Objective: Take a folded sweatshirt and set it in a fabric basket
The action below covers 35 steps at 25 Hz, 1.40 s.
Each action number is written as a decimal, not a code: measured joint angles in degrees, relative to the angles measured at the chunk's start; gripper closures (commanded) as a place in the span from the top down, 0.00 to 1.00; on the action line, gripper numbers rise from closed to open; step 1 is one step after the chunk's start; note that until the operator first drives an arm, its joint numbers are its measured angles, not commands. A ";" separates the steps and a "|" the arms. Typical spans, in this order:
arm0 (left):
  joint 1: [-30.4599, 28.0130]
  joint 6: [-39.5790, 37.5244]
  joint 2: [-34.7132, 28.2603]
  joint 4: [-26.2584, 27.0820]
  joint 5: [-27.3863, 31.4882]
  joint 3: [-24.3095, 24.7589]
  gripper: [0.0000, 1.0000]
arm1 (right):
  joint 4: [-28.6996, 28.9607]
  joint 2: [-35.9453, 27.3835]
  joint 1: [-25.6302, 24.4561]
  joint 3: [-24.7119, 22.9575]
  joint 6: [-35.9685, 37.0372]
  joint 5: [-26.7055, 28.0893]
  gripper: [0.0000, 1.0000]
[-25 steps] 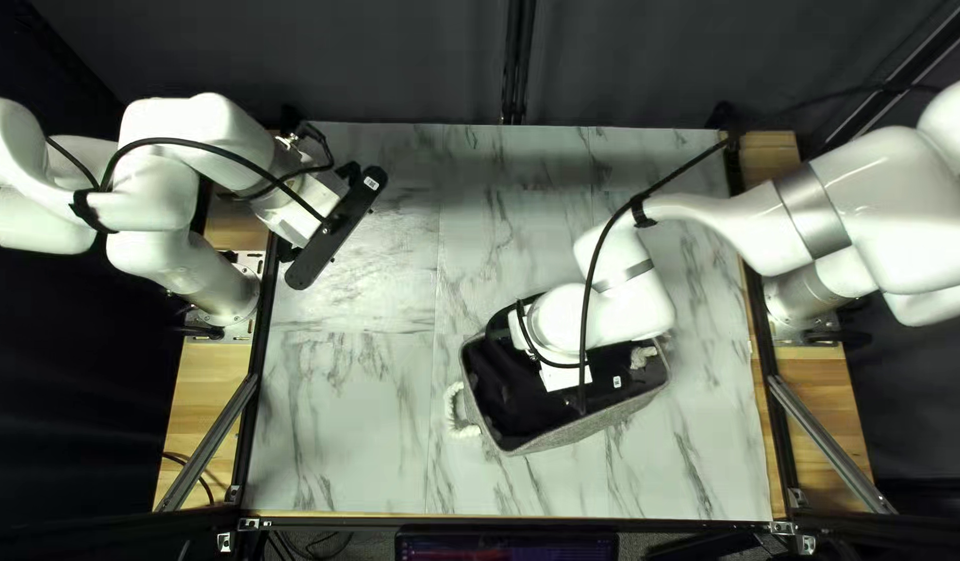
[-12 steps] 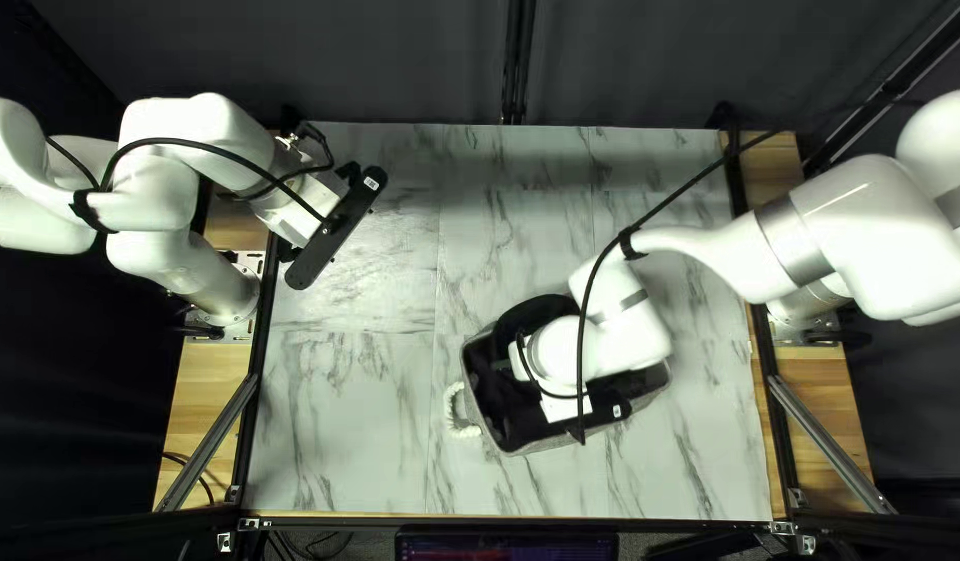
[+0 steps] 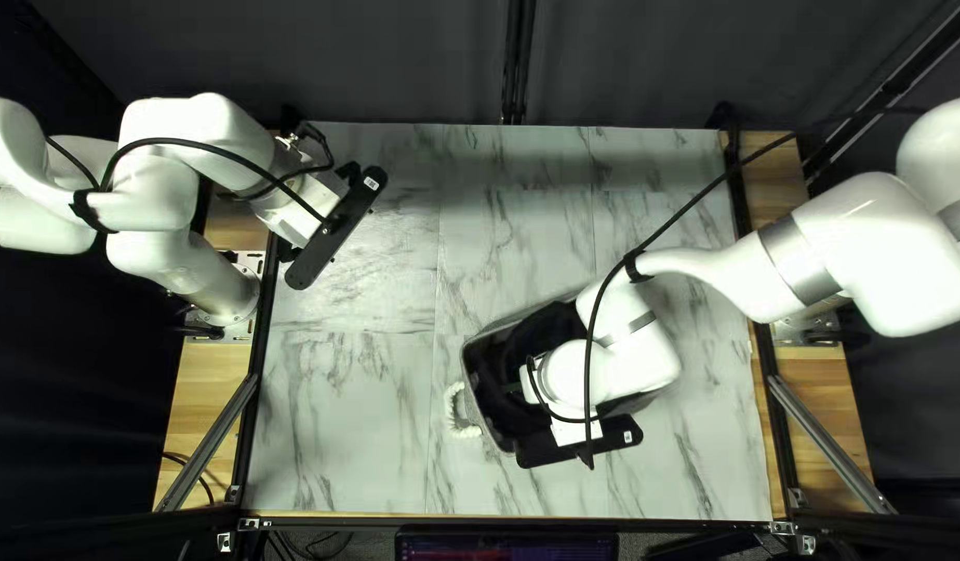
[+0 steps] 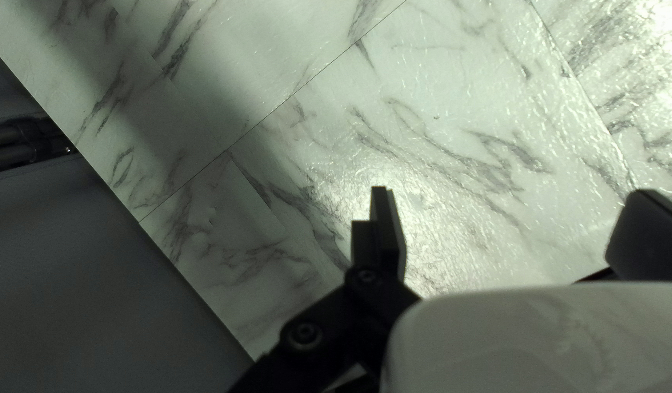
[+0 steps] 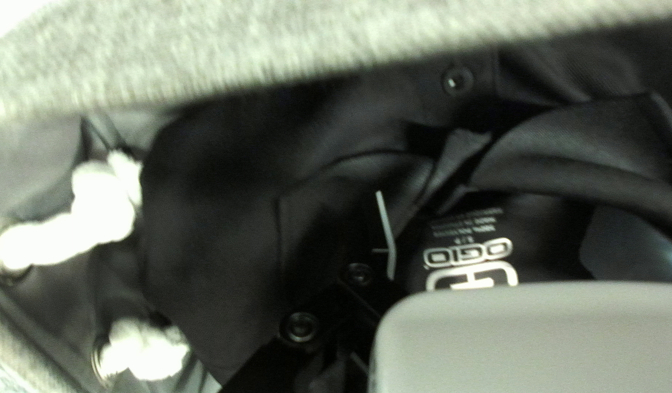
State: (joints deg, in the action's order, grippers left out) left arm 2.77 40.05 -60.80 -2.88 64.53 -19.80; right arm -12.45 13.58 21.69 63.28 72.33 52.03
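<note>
Jaws stand apart on the left gripper (image 4: 510, 193) and right gripper (image 5: 500, 218); the right should rise straight, without dragging the sweatshirt (image 5: 561, 142) from the basket (image 5: 278, 47).

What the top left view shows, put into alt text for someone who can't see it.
A grey fabric basket with a white rope handle sits on a white marble-patterned table with black cloth inside, while my white right arm reaches over it. My white left arm stands away from it at the left.
</note>
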 measured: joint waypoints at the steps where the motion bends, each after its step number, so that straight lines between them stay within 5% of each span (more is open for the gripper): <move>1: 0.00 0.00 0.00 0.00 0.00 0.00 1.00 | -0.92 -1.37 -0.13 -0.21 -0.39 1.00 1.00; 6: 0.00 0.00 0.00 0.00 0.00 0.00 1.00 | -4.02 -4.23 -1.20 1.28 -0.19 5.77 1.00; 13: 0.00 0.00 0.00 0.00 0.00 0.00 1.00 | -3.56 1.68 -3.54 6.81 4.44 7.84 1.00; 27: 0.00 0.00 0.00 0.00 0.00 0.00 1.00 | 0.68 5.79 -5.63 3.62 8.81 0.37 1.00; 35: 0.00 0.00 0.00 0.00 0.00 0.00 1.00 | -0.92 0.08 -3.92 4.61 7.82 6.51 1.00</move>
State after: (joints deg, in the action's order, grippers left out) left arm 2.77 40.05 -60.80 -2.88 64.53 -19.80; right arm -13.37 13.67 17.77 67.89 80.16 58.54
